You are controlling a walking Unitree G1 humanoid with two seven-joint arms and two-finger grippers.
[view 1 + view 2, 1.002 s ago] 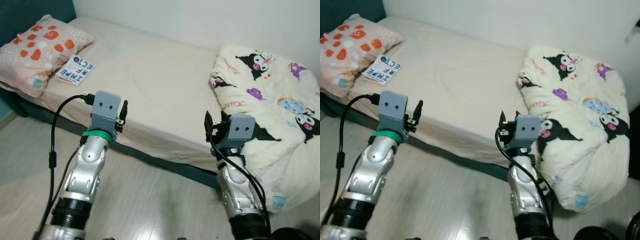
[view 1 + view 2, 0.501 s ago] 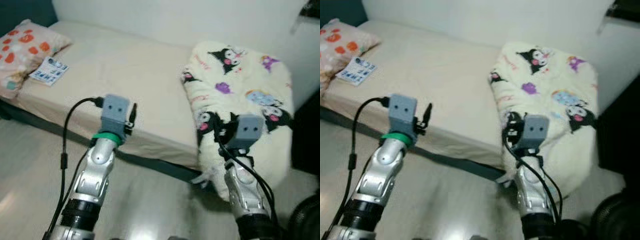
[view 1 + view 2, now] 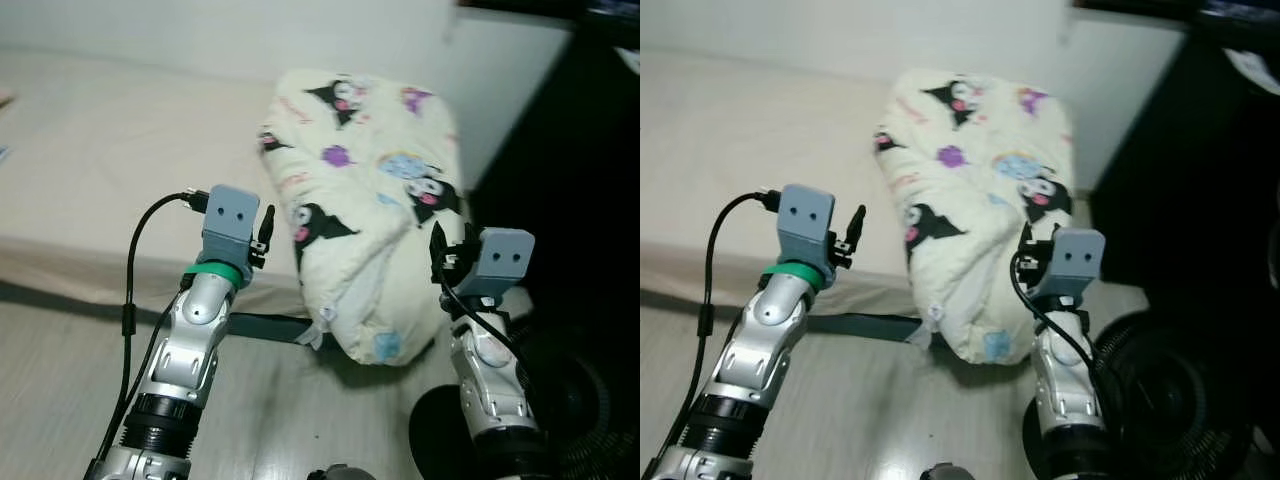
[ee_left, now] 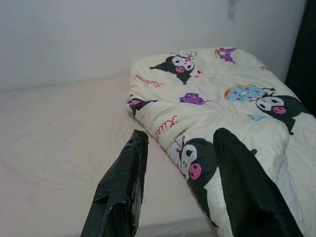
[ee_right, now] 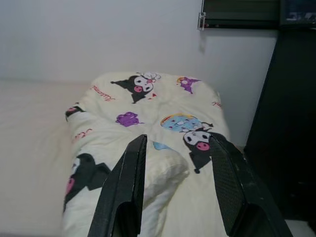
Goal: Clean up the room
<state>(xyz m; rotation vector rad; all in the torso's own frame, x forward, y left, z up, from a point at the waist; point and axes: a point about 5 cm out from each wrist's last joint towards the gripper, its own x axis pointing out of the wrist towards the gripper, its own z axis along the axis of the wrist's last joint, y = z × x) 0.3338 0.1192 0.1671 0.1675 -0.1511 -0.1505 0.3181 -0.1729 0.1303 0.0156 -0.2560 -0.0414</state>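
A folded cream quilt printed with black-and-pink cartoon characters (image 3: 365, 190) lies at the end of a bed covered by a plain beige sheet (image 3: 110, 170), beside a white wall (image 3: 250, 30). The near lower edge of the quilt overhangs the side of the bed and hangs toward a pale wood-look floor (image 3: 60, 390). The left gripper (image 4: 180, 185) is raised in front of the bed at the near edge of the mattress, just to the left of the quilt; its two long black fingers (image 4: 123, 187) stand well apart, with nothing between them, and point toward the boundary between the bare sheet and the quilt. The right gripper (image 5: 177, 185) is raised just beside the right-hand near corner of the quilt; its two black fingers (image 5: 126, 190) are likewise spread wide and hold nothing, and they point along the length of the quilt toward the wall. Neither gripper touches the quilt. To the right of the bed stands a tall black piece of furniture (image 3: 560, 140), whose type cannot be determined. A round black fan with a wire grille (image 3: 1160, 400) sits on the floor at the right, behind the right arm. A dark strip of bed frame (image 3: 260, 325) is visible below the mattress edge, between the two arms.
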